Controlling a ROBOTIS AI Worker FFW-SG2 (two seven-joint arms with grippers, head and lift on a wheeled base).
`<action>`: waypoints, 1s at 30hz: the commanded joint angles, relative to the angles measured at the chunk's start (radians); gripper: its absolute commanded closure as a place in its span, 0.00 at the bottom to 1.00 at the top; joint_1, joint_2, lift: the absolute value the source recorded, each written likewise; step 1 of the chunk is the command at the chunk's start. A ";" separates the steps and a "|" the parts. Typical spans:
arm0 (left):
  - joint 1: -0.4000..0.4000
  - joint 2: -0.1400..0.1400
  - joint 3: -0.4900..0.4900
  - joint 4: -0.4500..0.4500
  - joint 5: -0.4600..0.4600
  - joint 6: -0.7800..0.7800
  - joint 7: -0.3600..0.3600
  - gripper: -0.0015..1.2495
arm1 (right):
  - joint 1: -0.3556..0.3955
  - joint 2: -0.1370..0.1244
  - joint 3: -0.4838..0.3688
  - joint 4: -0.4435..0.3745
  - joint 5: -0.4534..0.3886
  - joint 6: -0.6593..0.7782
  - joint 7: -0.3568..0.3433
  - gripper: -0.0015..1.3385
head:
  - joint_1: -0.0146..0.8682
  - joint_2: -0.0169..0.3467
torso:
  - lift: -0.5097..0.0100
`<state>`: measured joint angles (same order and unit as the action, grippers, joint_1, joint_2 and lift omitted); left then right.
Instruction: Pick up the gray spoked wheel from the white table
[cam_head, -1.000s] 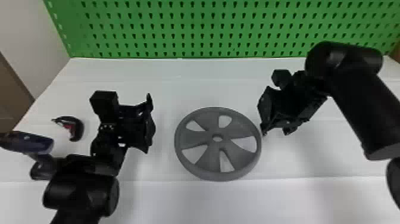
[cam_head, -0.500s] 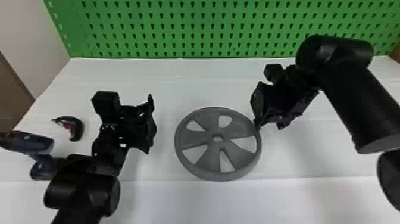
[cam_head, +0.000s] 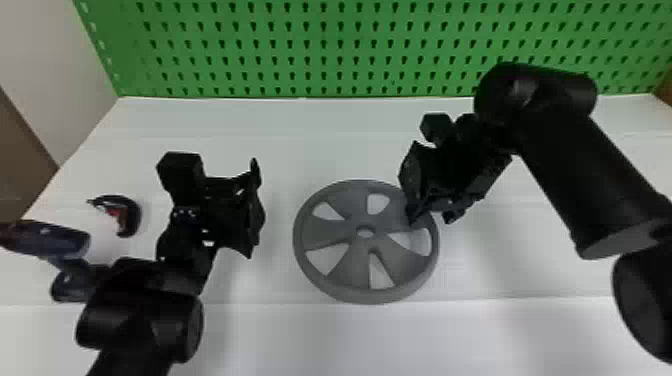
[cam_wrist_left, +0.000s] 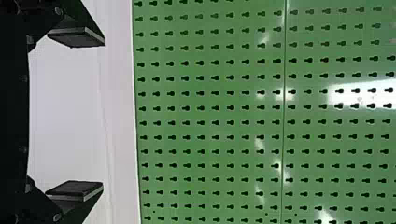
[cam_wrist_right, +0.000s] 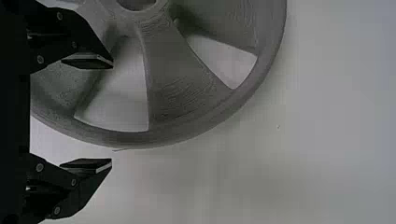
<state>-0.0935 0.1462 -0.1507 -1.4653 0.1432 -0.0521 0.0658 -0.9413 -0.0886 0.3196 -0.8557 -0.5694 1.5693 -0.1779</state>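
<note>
Wheel (cam_head: 370, 295), gray, round, 5 broad spokes (cam_head: 325, 233), lying flat

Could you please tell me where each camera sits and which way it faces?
Head view: on the robot's head, looking forward and down at the gray spoked wheel; black left arm and black right arm show.
Left wrist view: on the left wrist, facing the green perforated board; open left gripper shows.
Right wrist view: on the right wrist, facing down at the wheel and white table; open right gripper shows.
Head and right wrist views share the wheel.
</note>
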 joint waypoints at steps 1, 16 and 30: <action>0.000 0.001 0.000 0.000 0.003 0.000 0.000 0.15 | 0.007 0.003 -0.027 0.001 0.013 0.003 0.000 0.38 | 0.89 0.17 | 0.79; -0.002 0.003 -0.004 0.000 0.004 0.000 0.000 0.15 | 0.009 0.000 -0.036 0.004 0.039 0.003 0.000 0.38 | 0.89 0.17 | 0.79; -0.003 0.003 -0.006 0.000 0.006 0.002 0.000 0.15 | 0.021 0.004 -0.040 0.026 0.046 0.003 0.000 0.38 | 0.89 0.17 | 0.79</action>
<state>-0.0961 0.1494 -0.1556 -1.4649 0.1487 -0.0507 0.0659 -0.9284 -0.0870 0.2993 -0.8404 -0.5252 1.5693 -0.1779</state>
